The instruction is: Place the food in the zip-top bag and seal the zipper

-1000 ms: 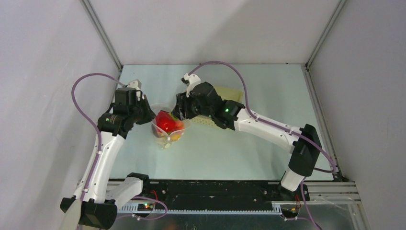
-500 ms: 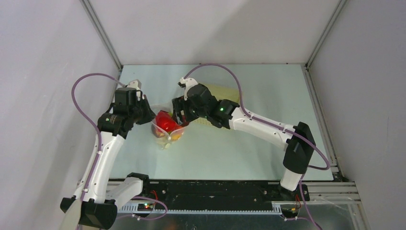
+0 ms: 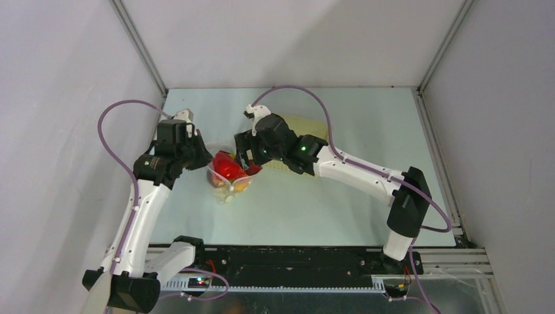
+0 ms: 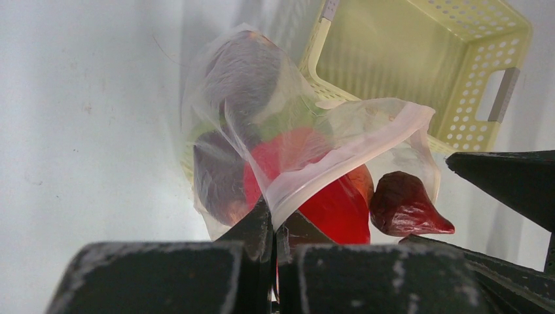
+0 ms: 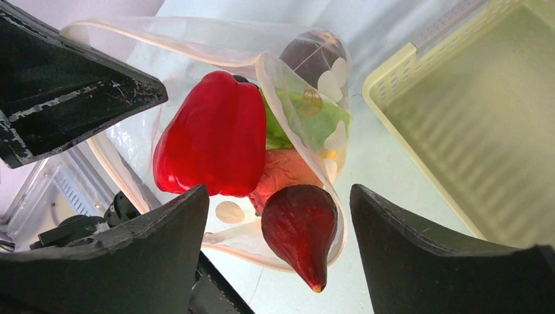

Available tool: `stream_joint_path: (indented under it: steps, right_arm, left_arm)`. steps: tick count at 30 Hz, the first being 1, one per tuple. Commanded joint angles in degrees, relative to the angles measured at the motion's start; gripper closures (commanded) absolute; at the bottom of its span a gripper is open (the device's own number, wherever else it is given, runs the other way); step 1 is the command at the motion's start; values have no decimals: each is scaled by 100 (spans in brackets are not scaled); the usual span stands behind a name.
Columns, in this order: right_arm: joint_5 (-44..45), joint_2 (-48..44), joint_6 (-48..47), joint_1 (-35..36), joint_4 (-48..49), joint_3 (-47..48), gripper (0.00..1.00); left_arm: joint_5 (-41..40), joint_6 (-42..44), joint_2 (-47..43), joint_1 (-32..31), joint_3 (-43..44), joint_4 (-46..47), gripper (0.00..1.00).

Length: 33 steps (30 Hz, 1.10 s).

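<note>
We pinch zip-top bag (image 4: 262,85) rim in left gripper (image 4: 275,219) | our right gripper (image 5: 278,190) gapes wide astride dark red piece (image 5: 298,229), tip pointing wristward | basket (image 4: 471,118) just beside bag

The surface (image 3: 340,209) is viewed from a fixed point above and behind the arm bases, facing down and forward, from afar. The wrist views are taken close up along the left tool (image 4: 275,222) and the right tool (image 5: 278,193). The zip-top bag (image 4: 347,124) and basket (image 4: 471,111) are shared by all three views.
</note>
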Motion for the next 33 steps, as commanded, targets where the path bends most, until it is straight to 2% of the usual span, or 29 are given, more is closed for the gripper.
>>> stream_joint_path:
  steps: [1, 8, 13, 24, 33]
  right_arm:
    - [315, -507, -26, -25, 267, -49, 17]
    - [313, -809, 119, -354, 270, -597, 18]
    - [159, -738, 2, -430, 321, -774, 24]
    - [-154, -469, -47, -507, 501, -865, 31]
    - [-55, -138, 75, -529, 786, -713, 36]
  left_arm:
    - [45, 72, -110, 20, -20, 165, 100]
    - [59, 74, -110, 20, -18, 165, 100]
    - [49, 74, -109, 21, -19, 159, 100]
    - [41, 74, -100, 21, -11, 156, 100]
    - [37, 87, -102, 23, -12, 152, 100]
